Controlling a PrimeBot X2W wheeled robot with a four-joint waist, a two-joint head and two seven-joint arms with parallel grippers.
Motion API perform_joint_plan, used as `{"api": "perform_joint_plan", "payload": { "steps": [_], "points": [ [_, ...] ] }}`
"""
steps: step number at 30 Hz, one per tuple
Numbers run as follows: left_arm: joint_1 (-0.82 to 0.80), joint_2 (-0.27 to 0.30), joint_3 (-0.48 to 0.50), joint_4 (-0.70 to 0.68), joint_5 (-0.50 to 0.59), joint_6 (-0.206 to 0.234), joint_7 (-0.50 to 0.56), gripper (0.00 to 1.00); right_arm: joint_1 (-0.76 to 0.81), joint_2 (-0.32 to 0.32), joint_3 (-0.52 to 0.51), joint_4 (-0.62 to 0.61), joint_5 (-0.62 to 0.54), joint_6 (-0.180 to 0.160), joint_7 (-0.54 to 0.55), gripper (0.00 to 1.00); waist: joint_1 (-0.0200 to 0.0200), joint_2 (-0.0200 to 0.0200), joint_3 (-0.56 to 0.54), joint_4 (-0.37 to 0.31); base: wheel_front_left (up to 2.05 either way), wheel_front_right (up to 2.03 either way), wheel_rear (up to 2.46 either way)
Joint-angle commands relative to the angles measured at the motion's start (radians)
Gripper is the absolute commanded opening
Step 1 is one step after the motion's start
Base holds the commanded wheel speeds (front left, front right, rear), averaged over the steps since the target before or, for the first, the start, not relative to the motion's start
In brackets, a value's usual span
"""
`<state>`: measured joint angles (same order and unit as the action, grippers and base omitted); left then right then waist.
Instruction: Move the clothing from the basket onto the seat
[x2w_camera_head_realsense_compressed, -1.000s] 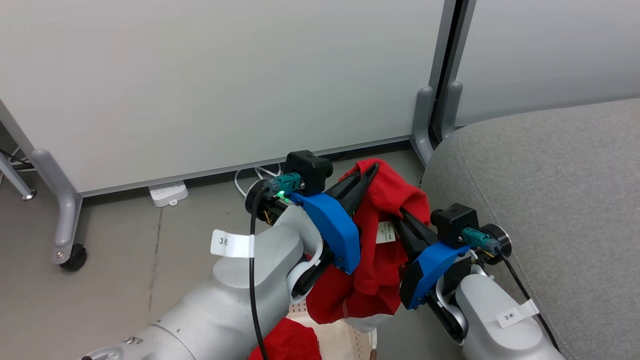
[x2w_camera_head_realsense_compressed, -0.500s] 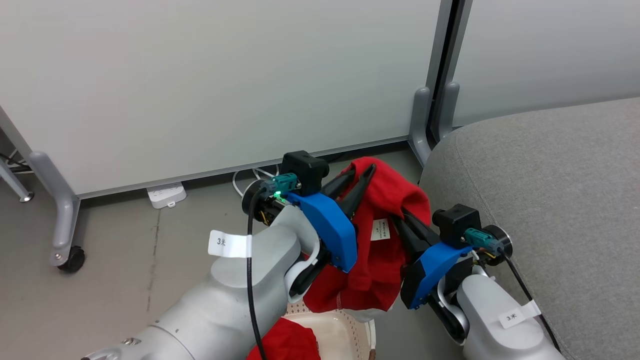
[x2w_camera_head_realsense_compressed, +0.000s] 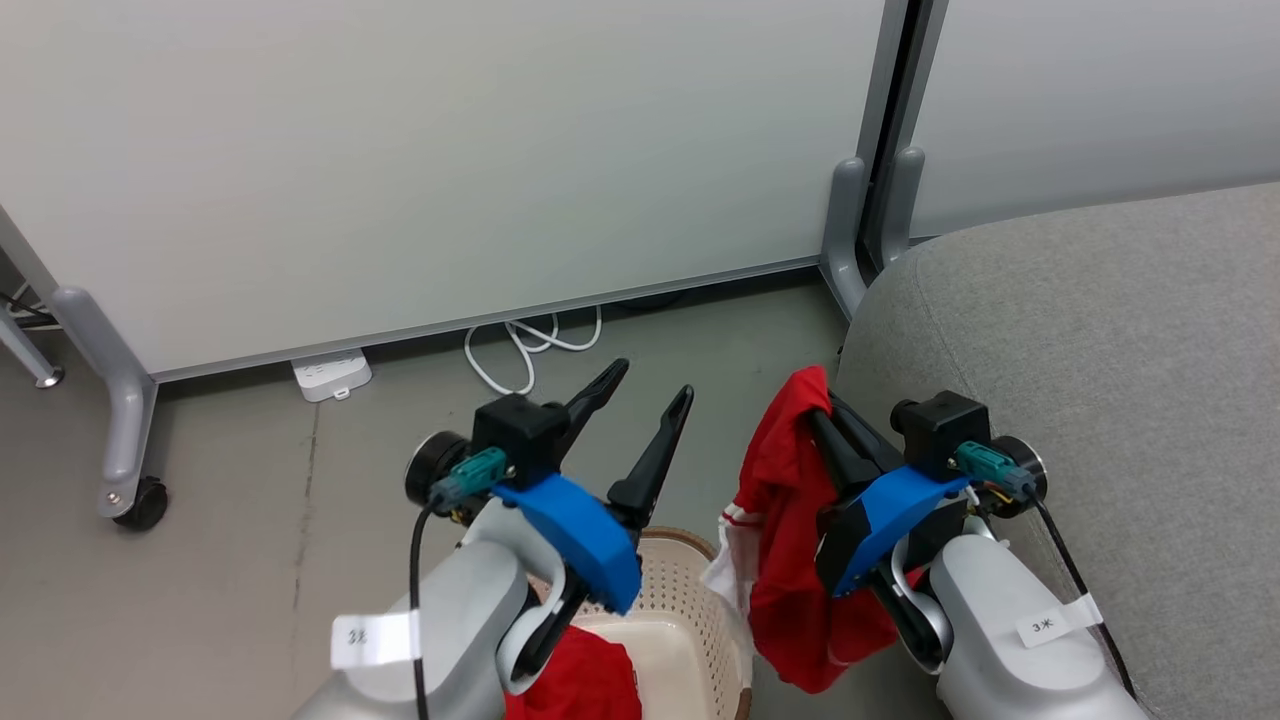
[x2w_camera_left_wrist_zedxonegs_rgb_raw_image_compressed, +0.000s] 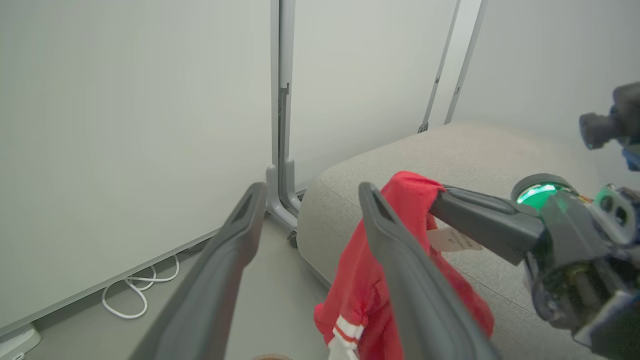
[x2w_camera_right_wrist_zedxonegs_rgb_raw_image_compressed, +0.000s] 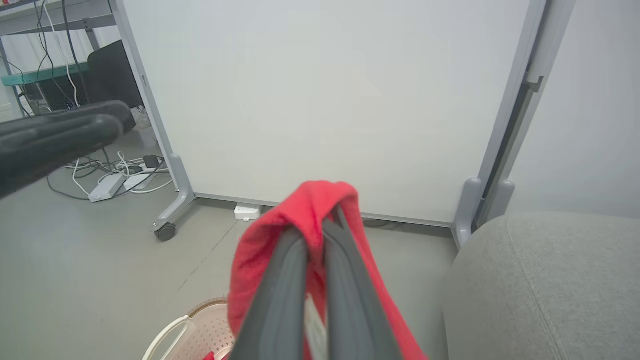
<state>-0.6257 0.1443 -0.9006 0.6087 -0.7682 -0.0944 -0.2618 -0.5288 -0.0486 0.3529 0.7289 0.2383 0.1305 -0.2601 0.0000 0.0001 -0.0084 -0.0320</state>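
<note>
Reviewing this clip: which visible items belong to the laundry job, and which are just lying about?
Job: hanging red garment, gripped by right hand; second red garment in basket; seat; open left hand.
Lying about: white cable, power strip, partition panels, caster wheel.

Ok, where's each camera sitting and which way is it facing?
Head view: on the head, facing down at the basket, seat, left pincer and right pincer.
Left wrist view: on that wrist, along its open fingers toward the seat.
Right wrist view: on that wrist, along fingers shut on the red garment, toward the partition.
Shared: both wrist views catch the other arm's pincer.
</note>
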Motion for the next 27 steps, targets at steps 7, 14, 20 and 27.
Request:
{"api": "perform_joint_plan", "payload": {
  "steps": [7, 14, 20, 27],
  "points": [
    [0.21, 0.052, 0.186, -0.124, 0.166, -0.014, -0.004, 1.0, 0.022, -0.003, -0.03, -0.029, -0.014, 0.0, -0.007, 0.0, 0.0, -0.0001, 0.003, -0.003, 0.0, 0.0, 0.0],
    [0.341, 0.054, 0.315, -0.185, 0.267, -0.029, -0.004, 1.0, 0.037, -0.003, -0.052, -0.044, -0.02, 0.0, -0.007, 0.0, 0.0, -0.0001, 0.003, 0.002, 0.0, 0.0, 0.0],
    [0.398, 0.038, 0.381, -0.203, 0.314, -0.036, -0.004, 1.0, 0.044, -0.003, -0.057, -0.051, -0.021, 0.0, -0.007, 0.0, 0.0, -0.0001, 0.003, 0.003, 0.0, 0.0, 0.0],
    [0.42, 0.025, 0.404, -0.204, 0.332, -0.039, -0.004, 1.0, 0.048, -0.003, -0.055, -0.049, -0.023, 0.0, -0.007, 0.0, 0.0, -0.0001, 0.005, -0.006, 0.0, 0.0, 0.0]
  ]
}}
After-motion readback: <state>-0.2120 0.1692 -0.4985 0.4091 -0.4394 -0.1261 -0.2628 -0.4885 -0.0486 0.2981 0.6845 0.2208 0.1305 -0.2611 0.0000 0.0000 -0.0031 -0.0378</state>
